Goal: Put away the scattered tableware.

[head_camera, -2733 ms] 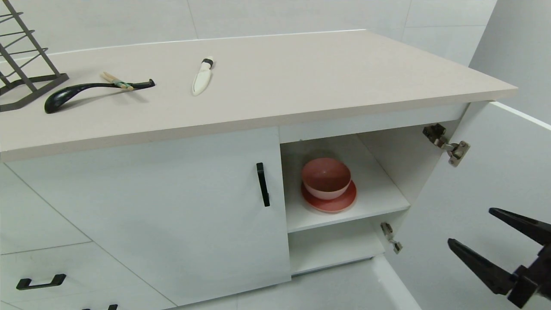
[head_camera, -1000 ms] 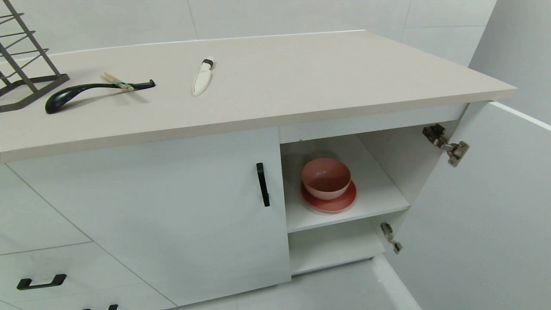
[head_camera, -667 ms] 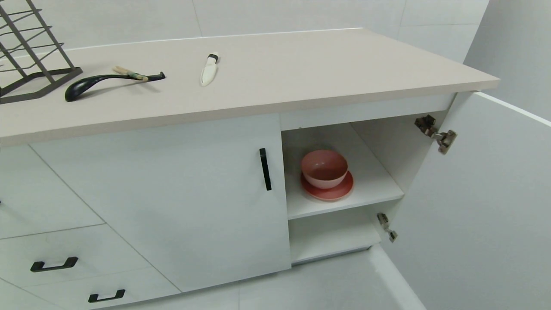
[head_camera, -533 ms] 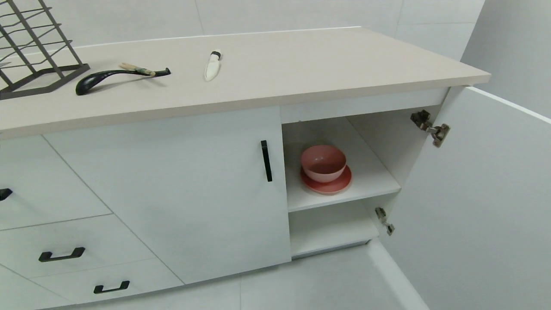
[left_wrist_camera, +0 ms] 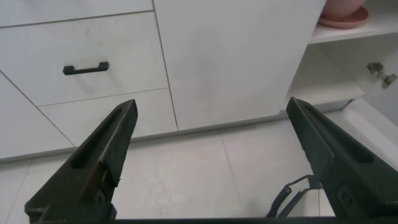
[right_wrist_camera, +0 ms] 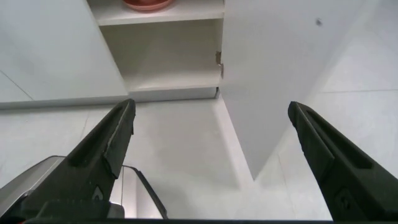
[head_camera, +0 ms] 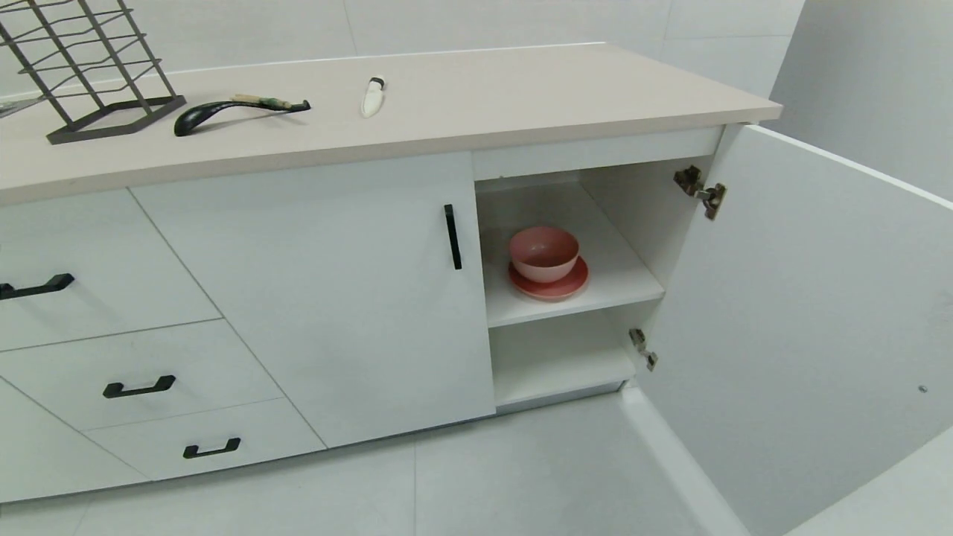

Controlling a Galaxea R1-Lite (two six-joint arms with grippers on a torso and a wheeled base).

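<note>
**Both pincers wide, empty**

Your left pincer and right pincer gape wide, gripping nothing, high above the floor before the open cupboard. On the cupboard's upper shelf, a pink bowl sits on a red plate. On the table above the cupboard lie a ladle, chopsticks and a white utensil.
</note>
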